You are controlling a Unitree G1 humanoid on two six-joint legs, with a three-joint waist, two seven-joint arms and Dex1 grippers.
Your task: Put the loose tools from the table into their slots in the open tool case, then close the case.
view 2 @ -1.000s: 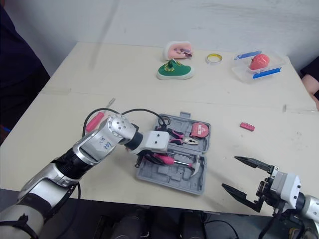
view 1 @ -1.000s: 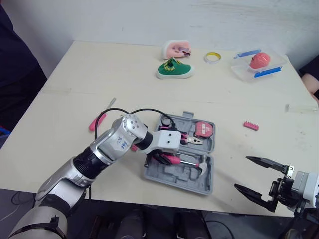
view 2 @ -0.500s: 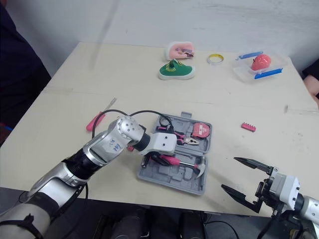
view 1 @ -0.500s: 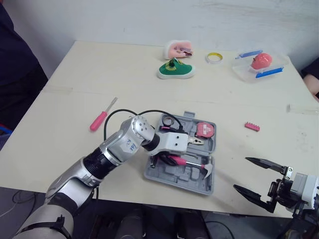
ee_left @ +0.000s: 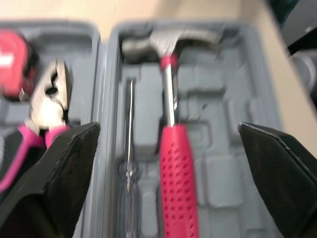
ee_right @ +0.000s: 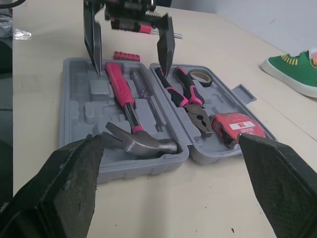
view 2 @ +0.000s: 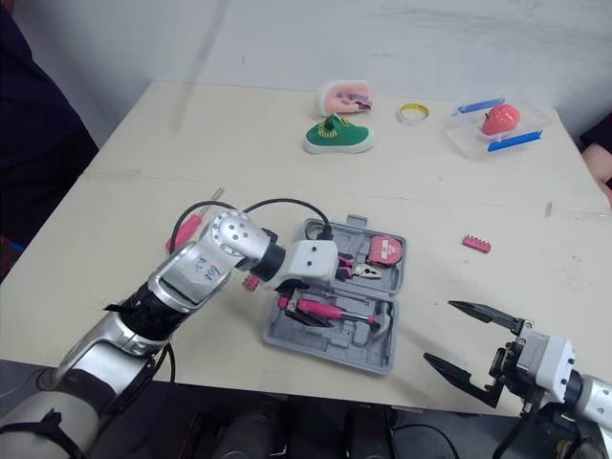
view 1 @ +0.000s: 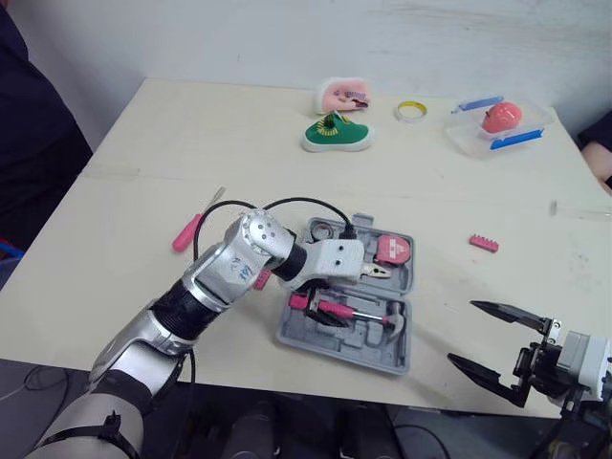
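Observation:
The grey tool case (view 1: 382, 356) lies open near the table's front edge. A pink-handled hammer (view 1: 337, 309) rests in its near half beside a clear-handled screwdriver (ee_left: 130, 148). Pliers (view 1: 368, 271) and a red tape measure (view 1: 391, 250) sit in the far half. My left gripper (view 1: 320, 298) hovers open over the hammer's handle, its fingers (ee_right: 92, 42) straddling it without touching. Loose on the table are a pink-handled screwdriver (view 1: 188, 232), a pink bit strip (view 1: 483, 243) to the right of the case, and another pink strip (view 2: 251, 282) by the case's left side. My right gripper (view 1: 464, 333) hangs open off the front right edge.
At the back of the table stand a green shoe (view 1: 336, 133), a pink object (view 1: 340, 94), a tape ring (view 1: 409, 110) and a clear container (view 1: 497, 122) with a red item. A person in dark clothing (view 1: 29, 143) is at the left edge.
My left gripper has opened and let go of the hammer, which now lies in the case's near half. The right arm has not moved.

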